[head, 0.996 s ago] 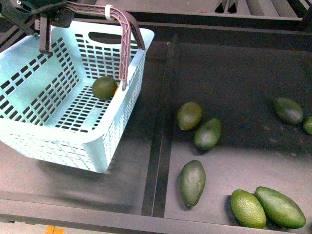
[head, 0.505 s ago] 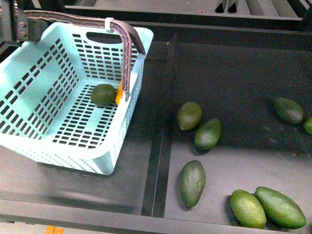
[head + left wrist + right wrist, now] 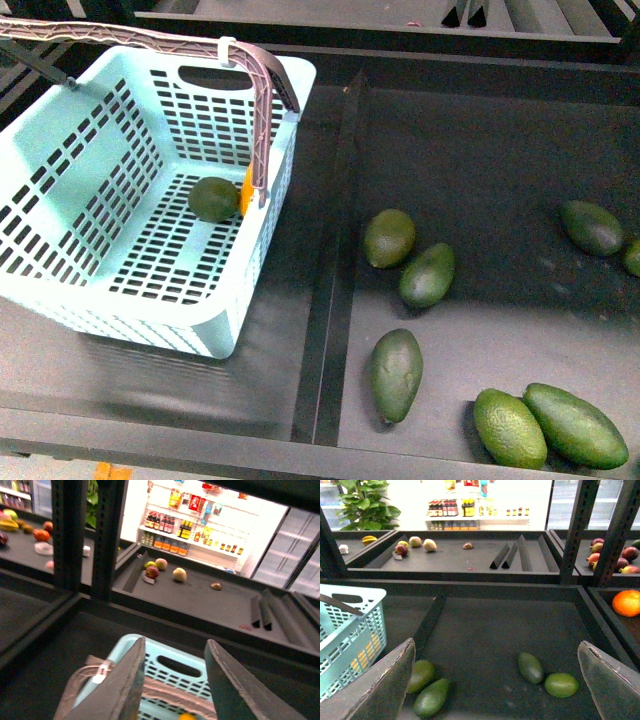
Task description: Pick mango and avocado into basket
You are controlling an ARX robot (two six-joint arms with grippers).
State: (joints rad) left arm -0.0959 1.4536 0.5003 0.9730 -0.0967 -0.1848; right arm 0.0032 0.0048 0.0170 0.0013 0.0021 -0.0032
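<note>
Left claw [image 3: 175, 680], jaws apart, hovers just above the basket [image 3: 172, 672] handle [image 3: 90, 680]; right claw [image 3: 497, 680], spread wide, faces loose green fruits [image 3: 530, 667]; avocado [image 3: 213, 199] and mango [image 3: 245, 190] lie in the basket

In the front view, the mango [image 3: 244, 190] was hidden almost wholly behind the handle [image 3: 262, 120] of the basket [image 3: 120, 300], only an orange sliver being seen beside the avocado [image 3: 213, 198], and the basket's left side and the handle's far end were cut off by the picture's edge. A green fruit [image 3: 632, 257] at the right edge was likewise cut off. In the left wrist view, the mango [image 3: 186, 716] was cut by the lower edge, and the fruits on the far shelf [image 3: 165, 570] were small but could be told apart.
</note>
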